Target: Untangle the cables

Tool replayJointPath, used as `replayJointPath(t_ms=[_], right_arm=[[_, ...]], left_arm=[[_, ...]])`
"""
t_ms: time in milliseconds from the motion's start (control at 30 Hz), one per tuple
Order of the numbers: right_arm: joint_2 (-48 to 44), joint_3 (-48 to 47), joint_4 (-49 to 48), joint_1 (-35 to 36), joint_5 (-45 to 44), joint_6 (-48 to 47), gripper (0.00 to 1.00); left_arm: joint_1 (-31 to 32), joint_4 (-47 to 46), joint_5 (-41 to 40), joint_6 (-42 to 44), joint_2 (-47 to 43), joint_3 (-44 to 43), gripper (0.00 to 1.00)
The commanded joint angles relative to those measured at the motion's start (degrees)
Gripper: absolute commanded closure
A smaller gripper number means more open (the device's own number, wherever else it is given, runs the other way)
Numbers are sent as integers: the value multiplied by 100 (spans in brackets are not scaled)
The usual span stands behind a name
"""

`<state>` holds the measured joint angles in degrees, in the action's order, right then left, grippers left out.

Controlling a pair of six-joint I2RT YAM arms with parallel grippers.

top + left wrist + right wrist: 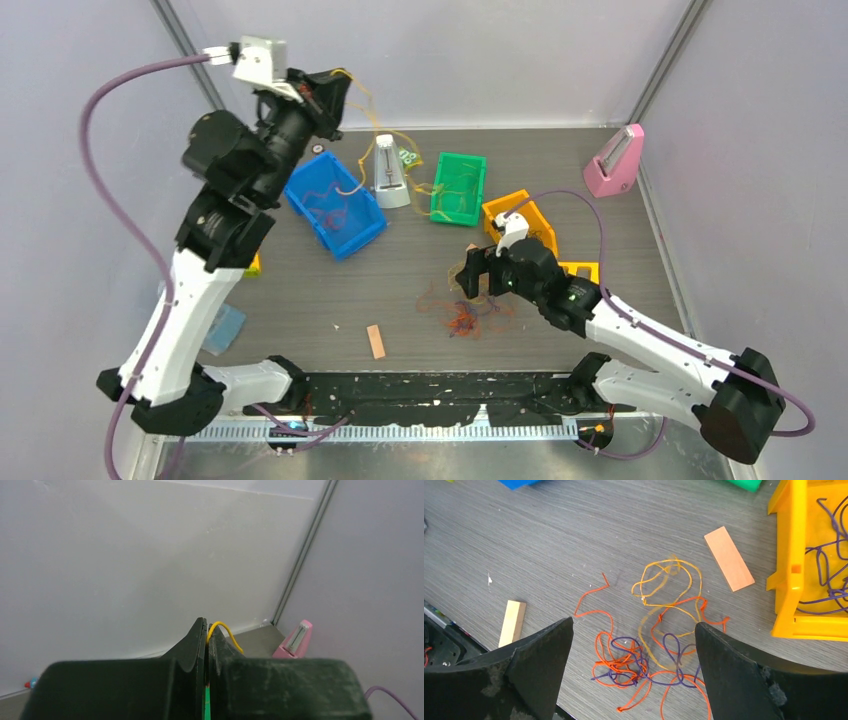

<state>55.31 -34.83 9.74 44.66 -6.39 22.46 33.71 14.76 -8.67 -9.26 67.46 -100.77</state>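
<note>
— Dark fingers (539, 660) of the right gripper (634, 625) are seen nearest, spread wide apart. What is framed between them?

— The cables (639, 655) are framed there: a loose tangle of orange, purple and yellow strands, laid flat on the table (549, 540) below the parted jaws. The tangle is not touched.

— What is found at its edges?

— A tan strip (729, 557) is placed just beyond the yellow loops, and a yellow bin (791, 570), with purple strands inside, is set near on that same side. A wooden strip (513, 622) is seen on the other side, close to the table's near edge. Bare tabletop is left between the tangle and the blue bin (300, 190).

— And the left gripper (206, 625)?

— It is held high by the back wall, well apart from the tangle, and is clamped together on a yellow cable (223, 630). That cable is trailed down past a white metronome (388, 172) toward the green bin (462, 158).
</note>
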Motion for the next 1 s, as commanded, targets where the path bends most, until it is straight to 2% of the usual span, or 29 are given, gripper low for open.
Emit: replayJointPath(t_ms=[0, 67, 433, 967], right_arm=[[-295, -338, 185, 7, -255, -105, 4], [-430, -405, 217, 3, -381, -115, 4], [-1445, -629, 503, -154, -1341, -168, 4], [-1840, -654, 691, -328, -1391, -445, 3]], left_arm=[[-16, -961, 591, -214, 291, 293, 100], [-19, -1220, 773, -273, 551, 296, 100], [-18, -1182, 1155, -420, 2457, -773, 100], [-37, -1090, 1025, -392, 4089, -1135, 100]])
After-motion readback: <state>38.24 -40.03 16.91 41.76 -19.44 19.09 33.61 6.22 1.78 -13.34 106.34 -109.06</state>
